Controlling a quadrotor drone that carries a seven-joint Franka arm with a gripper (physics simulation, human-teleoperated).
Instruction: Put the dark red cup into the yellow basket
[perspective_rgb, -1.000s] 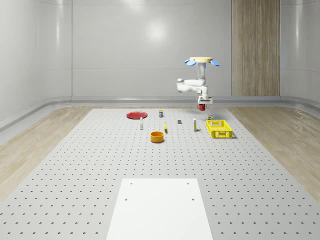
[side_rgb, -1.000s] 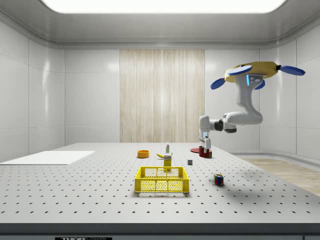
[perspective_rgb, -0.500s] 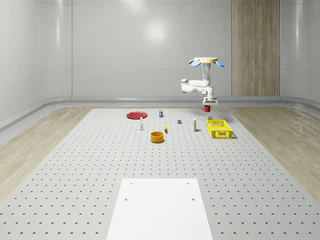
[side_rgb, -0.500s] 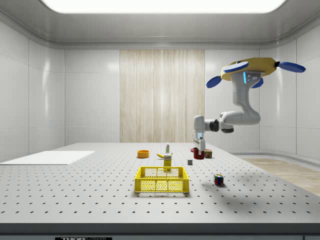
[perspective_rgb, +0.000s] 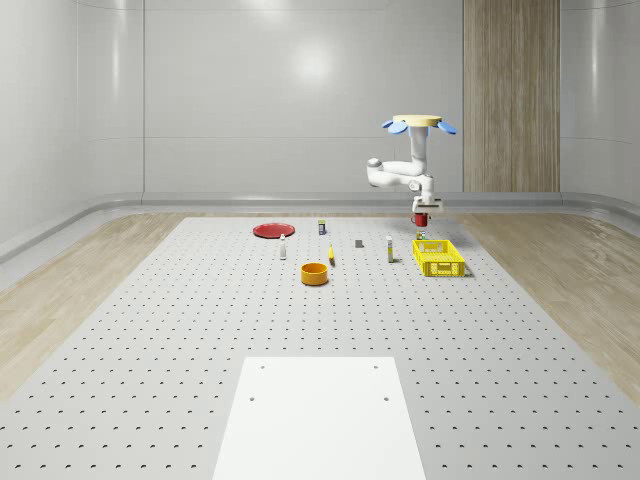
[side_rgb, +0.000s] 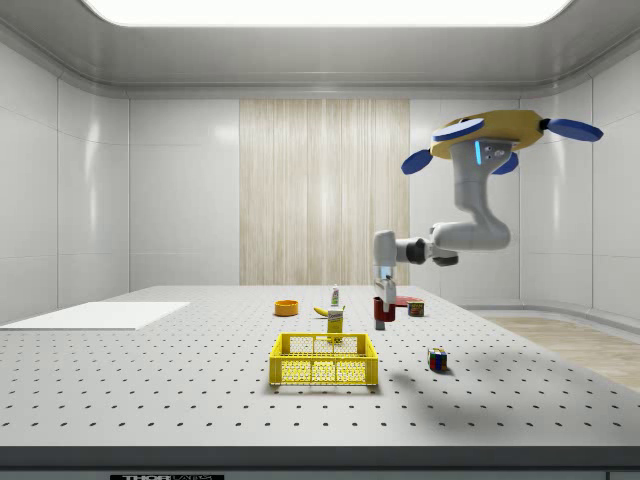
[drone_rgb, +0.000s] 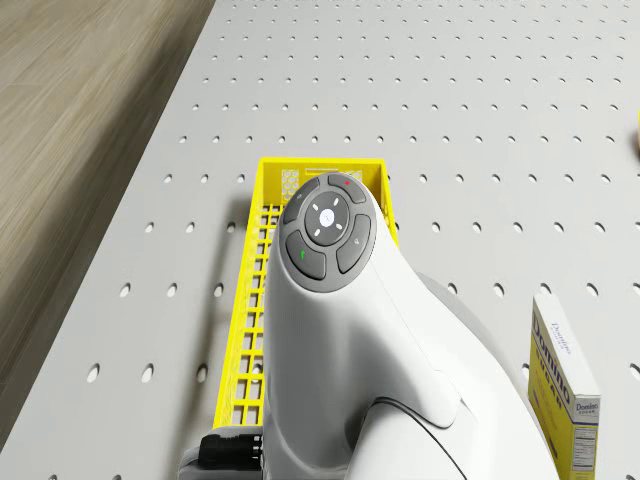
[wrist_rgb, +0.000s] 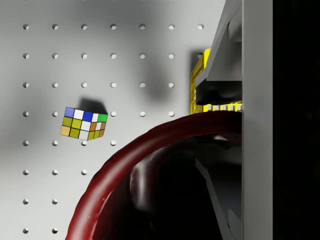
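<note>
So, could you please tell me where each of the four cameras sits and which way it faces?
Whole-scene view: off the robot, high at the table's near end, looking down its length; the drone, arm and hand show.
Side view: off the robot, low beside the table, looking across; the whole robot shows.
Drone view: on the drone's body, looking down on the yellow basket; the arm shows.
Wrist view: on the wrist, looking along the hand at the dark red cup.
Shared: the side and wrist views both show the Rubik's cube.
</note>
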